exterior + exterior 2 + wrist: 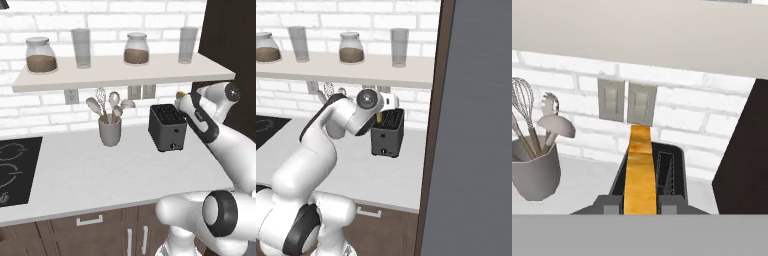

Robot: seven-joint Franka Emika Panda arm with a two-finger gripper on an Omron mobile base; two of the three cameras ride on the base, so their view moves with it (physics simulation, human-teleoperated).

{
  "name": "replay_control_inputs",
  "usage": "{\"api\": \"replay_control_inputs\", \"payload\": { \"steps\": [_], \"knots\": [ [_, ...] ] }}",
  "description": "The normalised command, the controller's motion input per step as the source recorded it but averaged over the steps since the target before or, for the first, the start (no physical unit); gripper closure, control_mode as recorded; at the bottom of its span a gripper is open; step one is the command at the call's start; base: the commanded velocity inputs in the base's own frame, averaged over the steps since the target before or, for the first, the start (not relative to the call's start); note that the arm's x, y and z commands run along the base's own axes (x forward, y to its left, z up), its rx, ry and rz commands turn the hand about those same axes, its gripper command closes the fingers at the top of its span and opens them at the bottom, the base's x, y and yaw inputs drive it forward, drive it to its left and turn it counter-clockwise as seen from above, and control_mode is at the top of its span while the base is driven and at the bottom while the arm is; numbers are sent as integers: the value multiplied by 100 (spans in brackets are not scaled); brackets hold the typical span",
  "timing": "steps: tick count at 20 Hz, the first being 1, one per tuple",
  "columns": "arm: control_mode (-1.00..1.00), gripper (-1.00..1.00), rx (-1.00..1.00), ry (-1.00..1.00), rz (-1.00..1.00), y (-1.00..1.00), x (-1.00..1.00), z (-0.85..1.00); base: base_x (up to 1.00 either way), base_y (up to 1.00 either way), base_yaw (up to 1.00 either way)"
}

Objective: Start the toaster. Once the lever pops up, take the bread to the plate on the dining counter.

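Boxy matte-black toaster (662, 175) on smooth white worktop (90, 175), tool (641, 204) clenched on flat golden bread (639, 170), slice edge-on, long axis running away from camera.

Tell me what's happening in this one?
The robot's hand is over the black toaster on the white worktop, closed on the edge of the bread. The toasted, golden-brown slice stands upright above the left slot. It has not left for the plate. A grey utensil cup stands beside the toaster.
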Motion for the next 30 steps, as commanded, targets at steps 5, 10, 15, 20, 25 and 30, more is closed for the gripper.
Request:
{"api": "replay_control_inputs", "payload": {
  "steps": [5, 10, 15, 20, 25, 30],
  "knots": [
    [-100, 100, -3, 2, 0, 30, -100, 43, 0, 0, 0],
    [-100, 100, -1, 2, 0, 38, -100, 42, 0, 0, 0],
    [-100, 100, 0, 16, -8, 54, -100, 28, 0, 0, 0],
    [-100, 100, 1, 12, -20, 58, -100, 4, 0, 0, 0],
    [-100, 100, -3, 7, -22, 56, -100, -17, 0, 0, 0],
    [-100, 100, 0, 4, -2, 24, -64, -20, 0, 0, 0]
  ]
}}
